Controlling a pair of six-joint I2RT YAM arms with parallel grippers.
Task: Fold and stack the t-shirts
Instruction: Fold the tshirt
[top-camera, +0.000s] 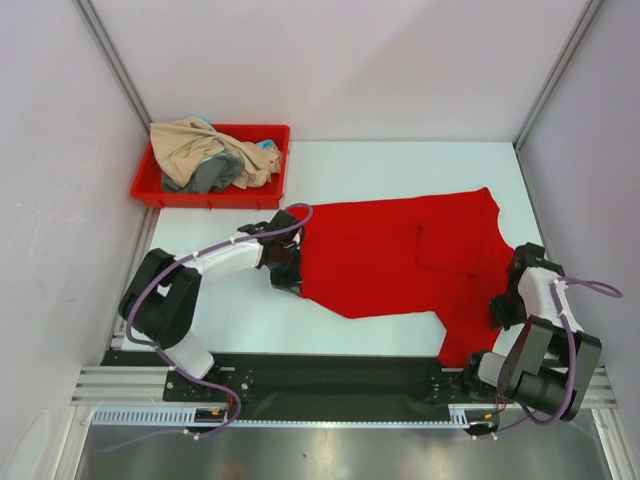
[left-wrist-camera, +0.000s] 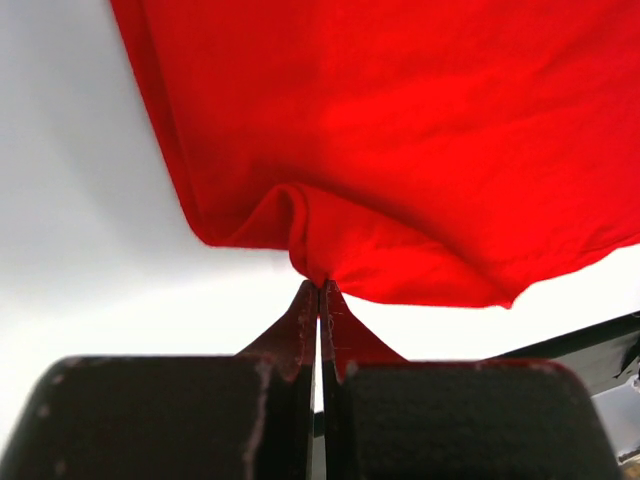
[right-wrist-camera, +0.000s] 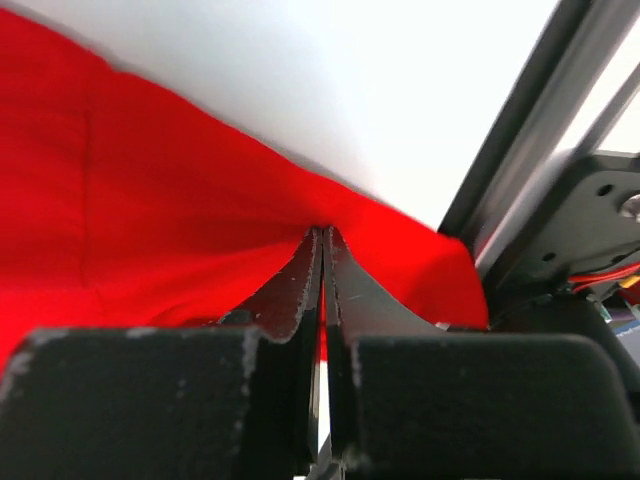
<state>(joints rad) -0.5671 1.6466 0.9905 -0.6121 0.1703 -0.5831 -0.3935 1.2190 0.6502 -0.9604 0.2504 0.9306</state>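
A bright red t-shirt (top-camera: 400, 255) lies spread across the white table, partly folded over itself. My left gripper (top-camera: 290, 268) is shut on its left edge; in the left wrist view the cloth (left-wrist-camera: 400, 150) bunches into the closed tips of that left gripper (left-wrist-camera: 319, 284). At the shirt's right side my right gripper (top-camera: 503, 305) is shut on the fabric; the right wrist view shows the red cloth (right-wrist-camera: 150, 220) pinched at the tips of the right gripper (right-wrist-camera: 323, 235). Beige (top-camera: 195, 145), grey (top-camera: 210, 178) and light blue (top-camera: 264, 146) t-shirts lie crumpled in the tray.
The red plastic tray (top-camera: 150, 187) stands at the back left of the table. Grey walls and metal frame posts (top-camera: 555, 70) enclose the table. A black rail (top-camera: 330, 385) runs along the near edge between the arm bases.
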